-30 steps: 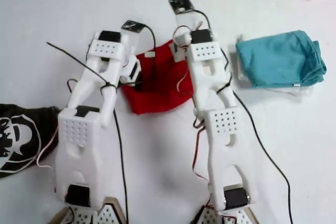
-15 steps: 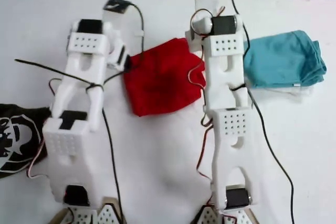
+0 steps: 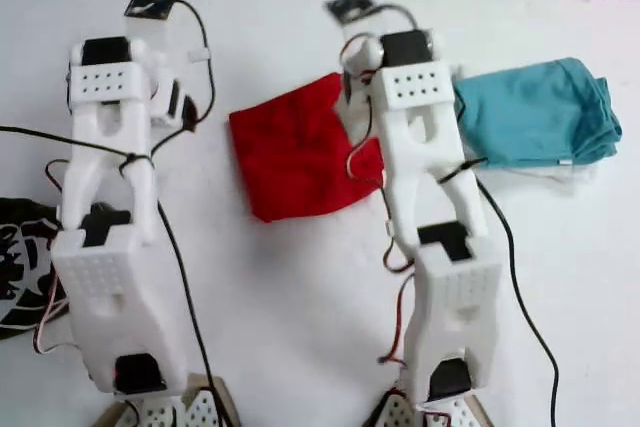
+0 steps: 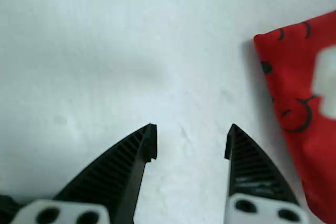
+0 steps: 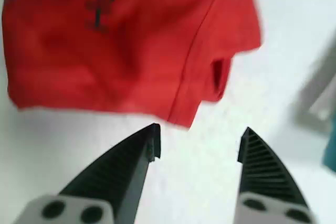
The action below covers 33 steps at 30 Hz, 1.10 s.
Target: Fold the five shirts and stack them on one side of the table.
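Currently, lower left of the high view: black shirt with a white print, bunched, cut by the frame edge and partly under the left arm. Looks unfolded.

Centre: red shirt lies flat on the white worktop between the two arms, folded to a rough square.

Upper right: teal shirt, folded, sitting on something white. Probably another folded shirt, can't confirm. That reads as the stack side.

Left fingers are spread apart and empty over bare worktop, with the red shirt's edge near but apart. Right fingers are also spread and empty, tips just short of the red shirt's hem, not touching.

Handling, my read:
- Thin knit cloth is light, limp and has no stiffness. It will sag and spill open if lifted by one layer.
- Low breakage risk. The real risk is losing the fold, or dragging the bundle, since cloth likely slides on this smooth worktop.
- Take hold at the hem or a corner, one finger under the whole bundle so all layers get pinched.
- Two pinch points on one edge, one per arm, should keep it square on the way to the teal pile.
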Tool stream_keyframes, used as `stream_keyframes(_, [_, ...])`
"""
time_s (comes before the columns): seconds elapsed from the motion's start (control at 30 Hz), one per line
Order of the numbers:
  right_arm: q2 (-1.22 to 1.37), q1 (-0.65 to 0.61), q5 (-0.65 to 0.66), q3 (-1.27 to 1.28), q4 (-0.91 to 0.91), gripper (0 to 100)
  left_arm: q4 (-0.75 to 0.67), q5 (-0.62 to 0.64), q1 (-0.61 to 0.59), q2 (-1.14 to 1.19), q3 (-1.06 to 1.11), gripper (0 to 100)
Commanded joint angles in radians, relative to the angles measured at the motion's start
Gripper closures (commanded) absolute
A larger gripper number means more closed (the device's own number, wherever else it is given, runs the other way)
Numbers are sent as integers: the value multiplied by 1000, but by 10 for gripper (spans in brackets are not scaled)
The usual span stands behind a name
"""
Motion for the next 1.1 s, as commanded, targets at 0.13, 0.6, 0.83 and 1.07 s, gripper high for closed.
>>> stream_keyframes(0.13, [-182, -7, 5, 419, -145, 755, -15, -11, -49, -66, -13, 767])
stream_keyframes(0.6, [-105, -81, 5, 511, -349, 827, -12, -15, -63, -69, -13, 767])
stream_keyframes(0.83, [-67, -21, 8, 473, -371, 980, -11, -15, -63, -66, -13, 767])
stream_keyframes(1.07, [-67, 41, 12, 193, -206, 981, -15, -15, -63, -66, -13, 767])
